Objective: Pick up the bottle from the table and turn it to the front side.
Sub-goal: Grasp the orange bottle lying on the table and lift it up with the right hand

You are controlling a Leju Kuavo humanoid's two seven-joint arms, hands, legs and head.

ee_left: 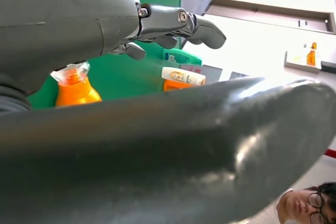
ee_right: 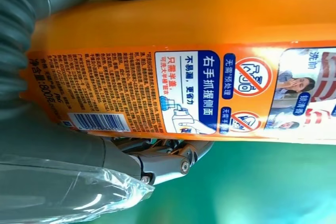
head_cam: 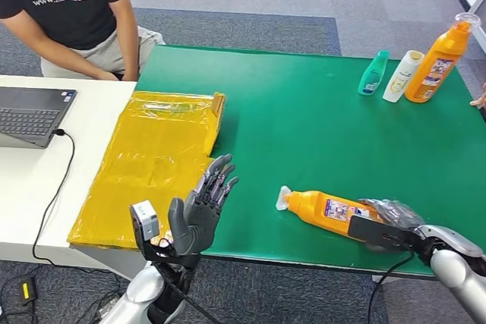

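**Bottle gripped at its base, back label up**

While the orange bottle [head_cam: 323, 211] lies on its side near the green table's [head_cam: 298, 123] front edge, the right hand [head_cam: 383, 227] wraps its base — barcode side showing. Lift squarely, then roll slowly so nothing slips. The left hand [head_cam: 200, 206] hovers open, fingers apart. How firmly the fingers clamp is hidden — probably snug.

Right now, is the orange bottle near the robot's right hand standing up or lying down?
Lying down: the orange bottle rests lengthwise on the green table, cap pointing left, with the right hand wrapped around its base.
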